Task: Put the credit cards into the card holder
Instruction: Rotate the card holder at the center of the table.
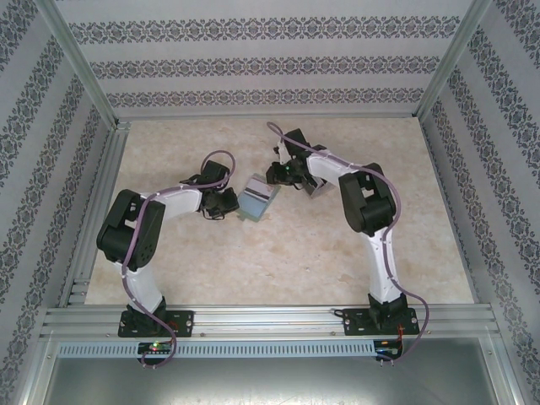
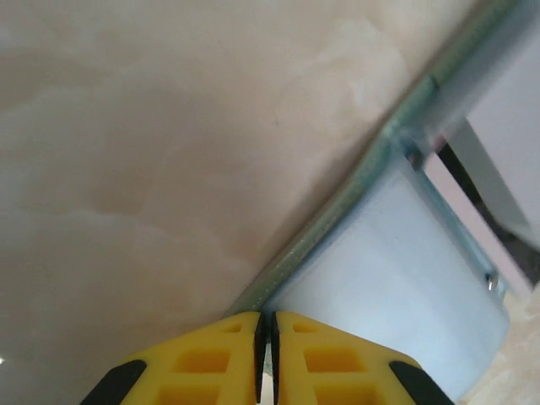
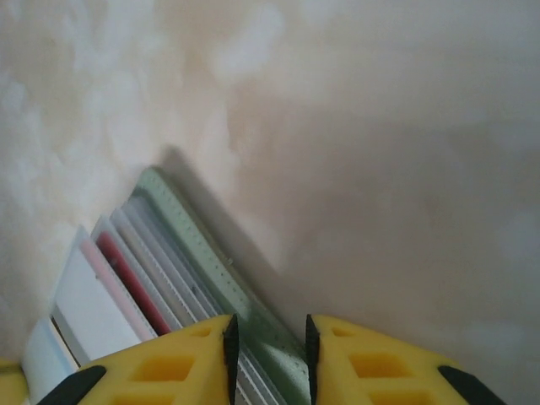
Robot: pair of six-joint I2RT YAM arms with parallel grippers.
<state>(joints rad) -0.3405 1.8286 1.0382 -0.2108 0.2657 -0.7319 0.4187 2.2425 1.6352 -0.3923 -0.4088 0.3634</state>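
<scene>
The pale green card holder stands opened up at mid-table, held between both arms. My left gripper pinches its near-left edge. In the left wrist view those jaws are almost together on the thin green-edged flap. My right gripper is at the holder's far right side. In the right wrist view its jaws straddle the green cover and the stacked white and red pockets. A dark strip shows between pale leaves; I cannot tell whether it is a credit card.
A grey card stand with dark and white cards in it sits on the beige marbled table just under the right forearm. Aluminium frame rails and patterned walls close in the table on three sides.
</scene>
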